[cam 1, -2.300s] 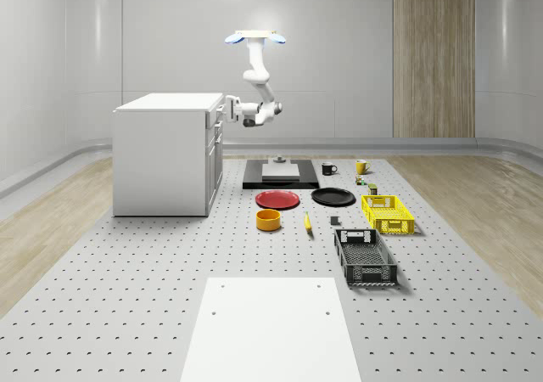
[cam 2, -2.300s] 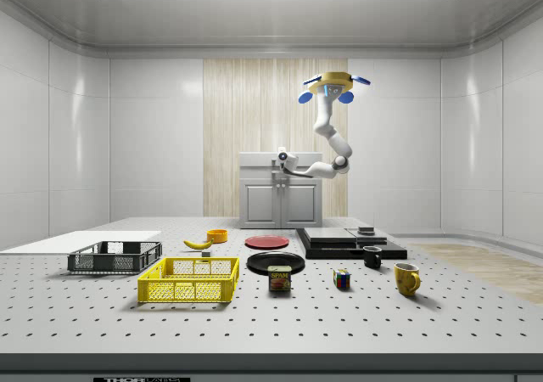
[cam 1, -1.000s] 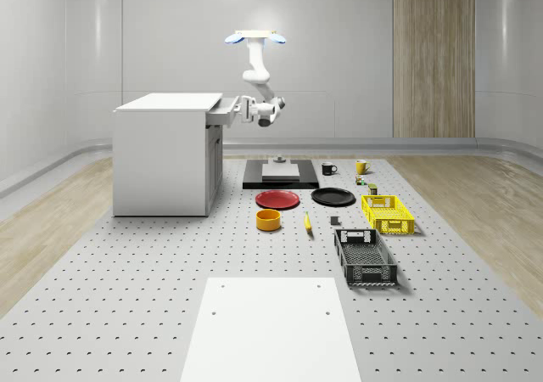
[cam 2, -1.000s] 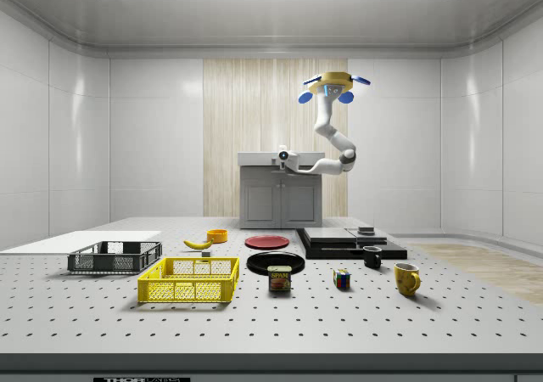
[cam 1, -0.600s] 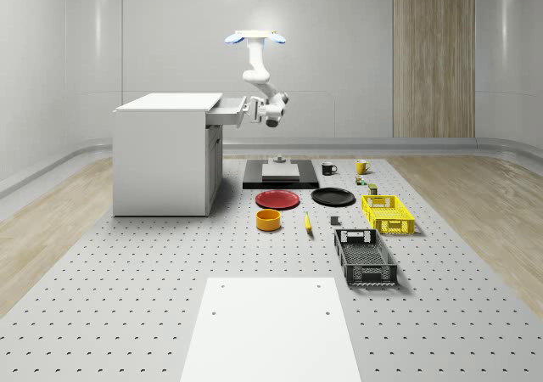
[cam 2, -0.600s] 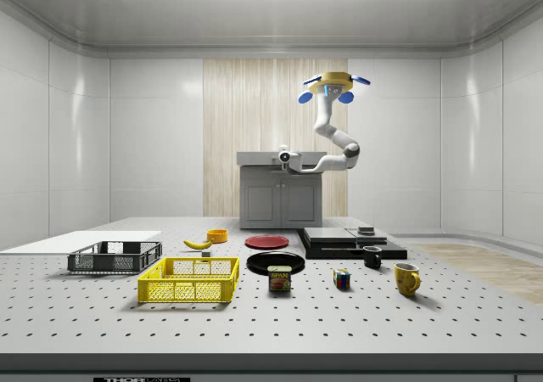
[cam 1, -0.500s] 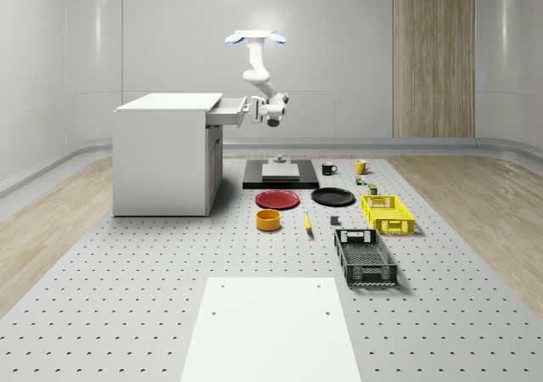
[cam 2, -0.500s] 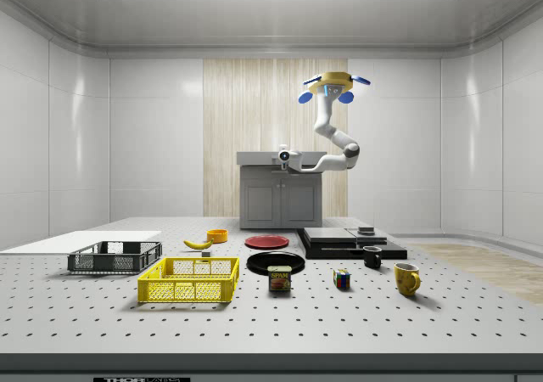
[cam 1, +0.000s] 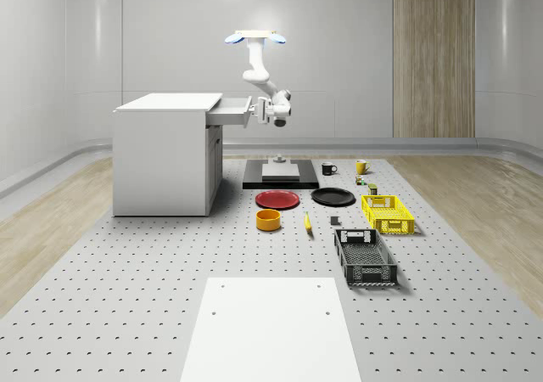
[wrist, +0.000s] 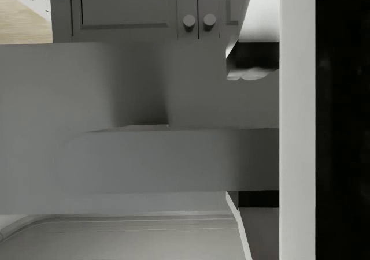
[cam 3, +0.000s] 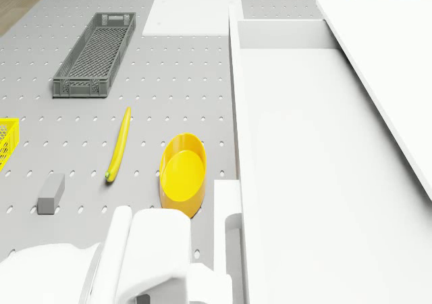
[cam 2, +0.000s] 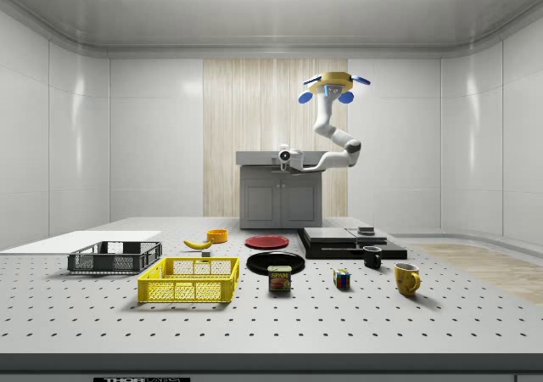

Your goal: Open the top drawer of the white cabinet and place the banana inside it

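- Gripper [cam 1: 255,111] sits at the front of the pulled-out top drawer [cam 1: 231,110] of the white cabinet [cam 1: 165,155]; whether it is clenched cannot be told.
- Drone [cam 1: 254,36] hovers above the black platform [cam 1: 281,176], beside the cabinet.
- Banana [cam 1: 307,222] lies on the desk [cam 1: 127,263], between the orange bowl [cam 1: 269,220] and the grey crate [cam 1: 365,257].

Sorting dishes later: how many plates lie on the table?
2. The red plate lies in front of the black platform; the black plate lies beside it, toward the whole-scene view's right. None seems hidden.
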